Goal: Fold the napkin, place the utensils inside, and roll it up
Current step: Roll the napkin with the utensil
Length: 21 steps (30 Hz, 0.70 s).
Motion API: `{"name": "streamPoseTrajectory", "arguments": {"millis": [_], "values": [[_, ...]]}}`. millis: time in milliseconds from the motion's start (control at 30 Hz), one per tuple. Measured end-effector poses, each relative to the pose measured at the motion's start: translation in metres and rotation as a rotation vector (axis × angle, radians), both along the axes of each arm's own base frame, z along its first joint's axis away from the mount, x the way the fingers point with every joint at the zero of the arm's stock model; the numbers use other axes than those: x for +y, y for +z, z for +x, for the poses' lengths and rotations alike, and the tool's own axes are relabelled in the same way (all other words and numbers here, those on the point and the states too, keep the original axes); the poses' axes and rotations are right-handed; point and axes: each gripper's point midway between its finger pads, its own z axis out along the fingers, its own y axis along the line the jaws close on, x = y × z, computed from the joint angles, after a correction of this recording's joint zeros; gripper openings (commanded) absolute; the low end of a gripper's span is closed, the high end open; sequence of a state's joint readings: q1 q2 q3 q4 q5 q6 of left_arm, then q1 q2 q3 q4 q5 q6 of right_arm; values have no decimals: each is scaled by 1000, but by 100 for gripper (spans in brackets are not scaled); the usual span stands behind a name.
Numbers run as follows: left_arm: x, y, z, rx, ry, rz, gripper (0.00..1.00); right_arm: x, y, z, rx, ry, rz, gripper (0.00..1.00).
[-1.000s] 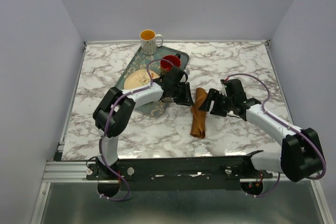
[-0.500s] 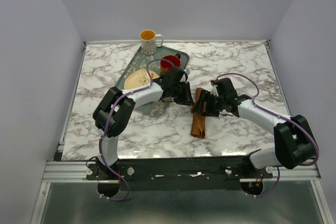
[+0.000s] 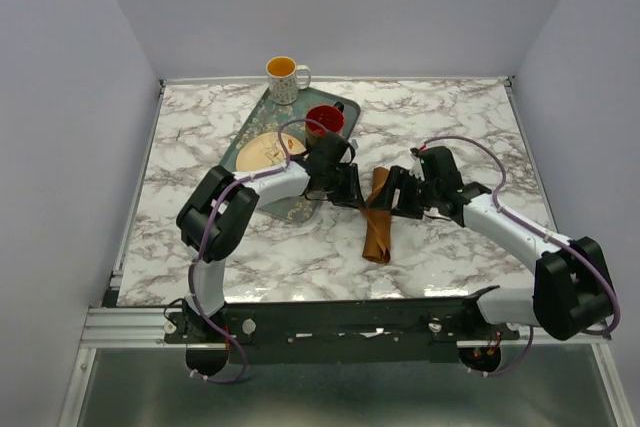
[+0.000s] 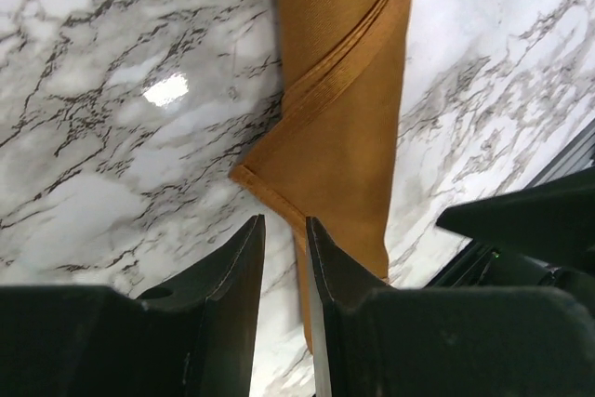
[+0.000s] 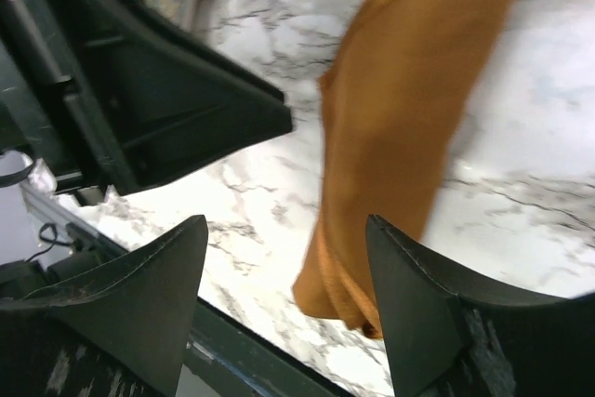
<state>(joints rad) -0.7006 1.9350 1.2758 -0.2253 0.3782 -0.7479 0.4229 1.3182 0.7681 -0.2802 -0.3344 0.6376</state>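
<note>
The rust-brown napkin (image 3: 378, 217) lies rolled into a long narrow bundle on the marble table, its length running near to far. It also shows in the left wrist view (image 4: 344, 90) and the right wrist view (image 5: 409, 118). My left gripper (image 3: 352, 189) is low at the roll's far left side. Its jaws (image 4: 285, 222) are only a narrow gap apart, over a corner of the cloth, and hold nothing. My right gripper (image 3: 393, 195) is wide open (image 5: 286, 222) just above the roll from the right, and empty. No cutlery shows.
A dark green patterned tray (image 3: 250, 132) lies at the back left with a tan plate (image 3: 262, 150) and a red cup (image 3: 324, 119) on it. A yellow-lined mug (image 3: 284, 77) stands on the tray's back end. The two grippers are close together.
My right gripper has barely moved and is still over the roll. My left gripper has edged slightly toward the roll. The napkin has not moved.
</note>
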Motion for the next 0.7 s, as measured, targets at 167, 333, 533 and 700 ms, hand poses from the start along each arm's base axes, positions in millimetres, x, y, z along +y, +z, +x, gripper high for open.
{"name": "streamPoseTrajectory", "arguments": {"millis": [167, 333, 533, 700], "values": [[10, -11, -13, 27, -1, 23, 31, -19, -20, -11, 40, -38, -45, 77], [22, -17, -30, 44, -6, 37, 31, -22, -40, -29, 92, -22, -70, 77], [21, -25, -45, 60, -28, 49, 31, -7, -46, -41, 110, 33, -75, 77], [11, -23, -51, 51, -49, 35, 31, 4, -38, -40, 97, 53, -61, 77]]}}
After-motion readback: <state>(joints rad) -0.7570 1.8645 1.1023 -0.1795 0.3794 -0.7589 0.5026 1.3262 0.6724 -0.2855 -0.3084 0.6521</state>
